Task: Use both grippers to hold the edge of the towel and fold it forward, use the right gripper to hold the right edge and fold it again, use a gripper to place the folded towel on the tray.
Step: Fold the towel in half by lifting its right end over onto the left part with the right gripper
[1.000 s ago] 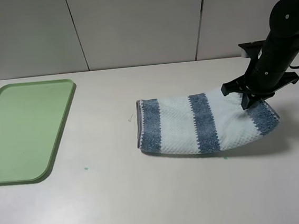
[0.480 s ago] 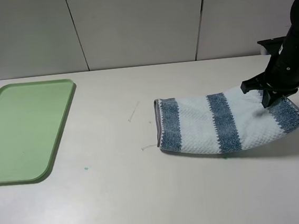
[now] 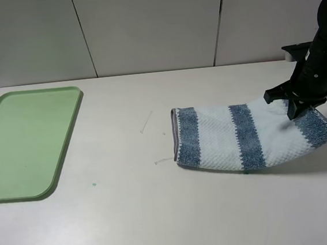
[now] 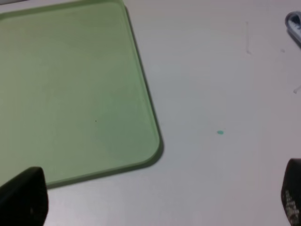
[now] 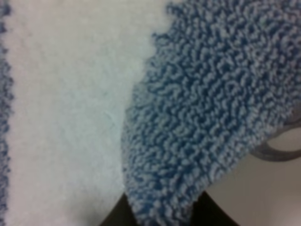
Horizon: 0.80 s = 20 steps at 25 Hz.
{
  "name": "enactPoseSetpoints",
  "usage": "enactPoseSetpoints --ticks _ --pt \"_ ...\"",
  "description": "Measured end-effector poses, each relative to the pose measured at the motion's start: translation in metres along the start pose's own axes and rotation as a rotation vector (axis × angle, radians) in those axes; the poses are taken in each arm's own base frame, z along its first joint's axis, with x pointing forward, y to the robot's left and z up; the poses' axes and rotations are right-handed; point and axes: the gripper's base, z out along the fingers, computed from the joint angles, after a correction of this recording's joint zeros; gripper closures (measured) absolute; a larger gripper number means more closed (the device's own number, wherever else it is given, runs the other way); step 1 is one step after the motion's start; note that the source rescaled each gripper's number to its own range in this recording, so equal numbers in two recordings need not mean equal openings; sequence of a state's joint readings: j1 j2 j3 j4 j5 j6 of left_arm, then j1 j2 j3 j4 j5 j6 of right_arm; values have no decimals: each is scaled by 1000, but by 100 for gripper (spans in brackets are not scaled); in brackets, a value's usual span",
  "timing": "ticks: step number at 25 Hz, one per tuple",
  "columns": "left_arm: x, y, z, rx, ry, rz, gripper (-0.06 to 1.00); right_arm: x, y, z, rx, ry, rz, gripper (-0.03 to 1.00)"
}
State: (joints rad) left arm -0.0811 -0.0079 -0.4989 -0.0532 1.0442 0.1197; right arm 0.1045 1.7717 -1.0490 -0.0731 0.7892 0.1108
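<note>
Exterior high, right fingers (image 3: pixel 294 107) pinching towel (image 3: pixel 234 136), tray at left, threads (image 3: pixel 146 122) between.

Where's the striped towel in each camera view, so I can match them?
Exterior high: the towel lies right of centre, its right end in the right gripper.
Left wrist: only a sliver of the towel at the picture's edge, far from the tray.
Right wrist: the towel fills nearly the whole picture.
Shared landmark: the tray, in exterior high and left wrist only.
</note>
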Motion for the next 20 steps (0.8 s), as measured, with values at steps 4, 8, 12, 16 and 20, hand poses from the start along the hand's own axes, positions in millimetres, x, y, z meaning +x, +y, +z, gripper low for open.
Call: enactPoseSetpoints --ticks 4,8,12,16,20 --pt "0 0 0 0 0 0 -5 1 12 -7 -14 -20 -27 88" --pt "0 0 0 0 0 0 -5 2 24 -15 -37 -45 -45 88" --pt "0 0 0 -1 0 0 -5 4 37 -22 -61 -64 -68 88" --pt "0 0 0 -1 0 0 -5 6 48 -30 -96 -91 -76 88" --pt "0 0 0 -1 0 0 -5 8 61 -40 -132 -132 -88 88"
